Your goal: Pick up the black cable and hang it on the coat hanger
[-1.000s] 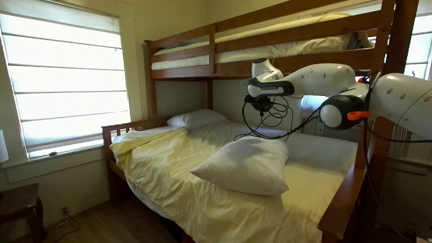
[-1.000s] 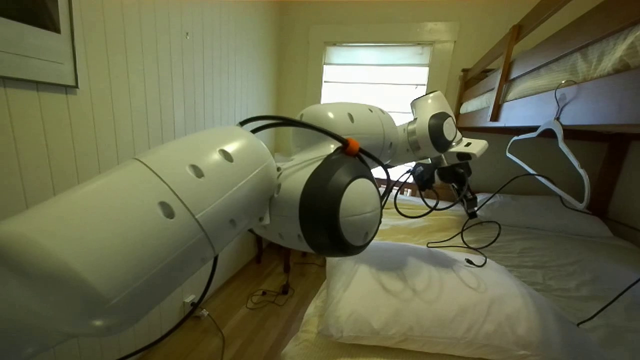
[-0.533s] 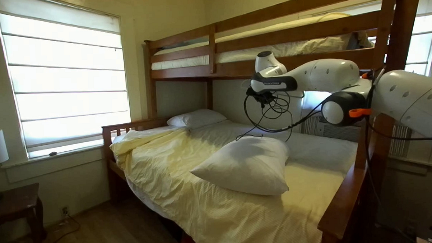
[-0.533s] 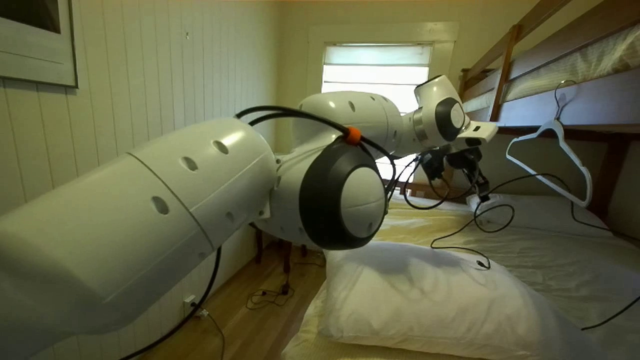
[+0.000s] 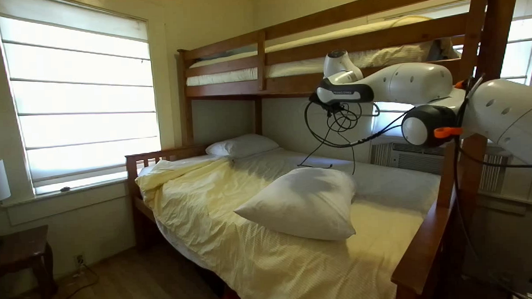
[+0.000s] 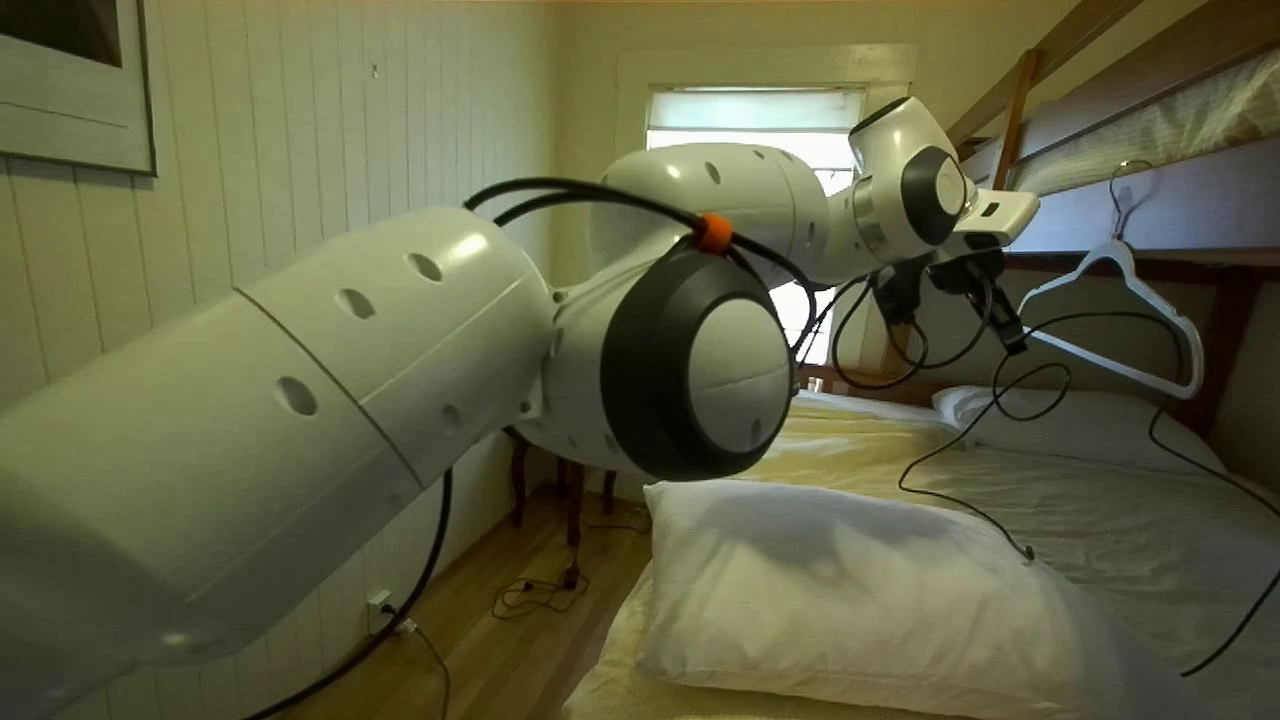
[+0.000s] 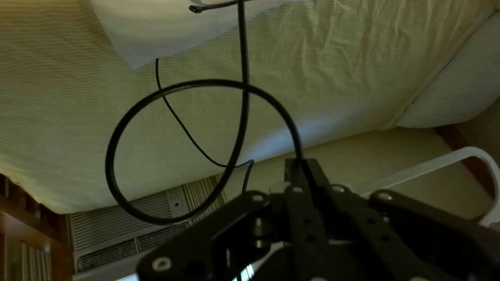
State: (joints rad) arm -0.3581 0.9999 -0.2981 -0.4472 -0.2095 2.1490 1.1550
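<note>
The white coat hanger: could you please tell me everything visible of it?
The coat hanger is slim and white, plastic by its look, with sloping shoulders and a straight lower bar. It hangs from the upper bunk's wooden rail by a thin, metal-looking hook. In an exterior view its bar slants, the black cable crosses its outline, and the fingers appear right at its left corner; I cannot tell whether either touches it. The wrist view shows only part of it.
</note>
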